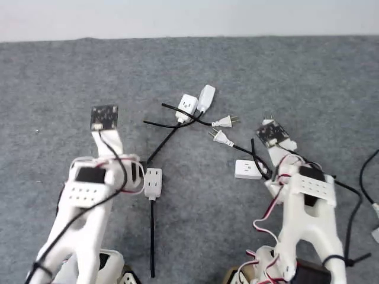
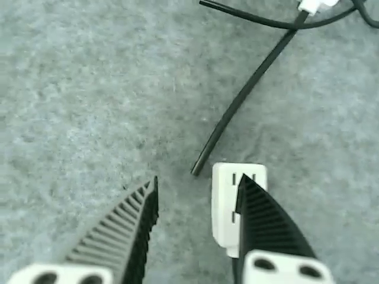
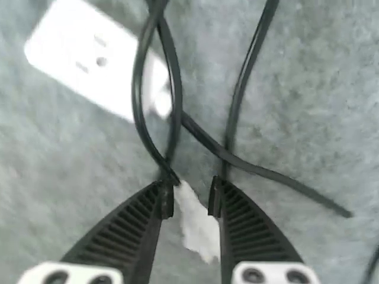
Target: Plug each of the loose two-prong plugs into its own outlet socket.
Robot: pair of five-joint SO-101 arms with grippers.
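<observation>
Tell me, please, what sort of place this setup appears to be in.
Probably a robotics lab bench: two white robot arms at a grey felt-covered table, loose two-prong plugs and outlet sockets, plain pale wall behind.

You have soft, even light across the grey table [image 1: 237, 65] in the high view, bright and with no hard glare. Shadows stay faint: just a thin dark rim beside the black cord [image 1: 152, 236] nearest you. The white outlet socket [image 1: 188, 107] at the centre runs close to washing out, yet its slots still read. In both wrist views the light falls flat from above, and the cords there cast only slim shadows.
</observation>
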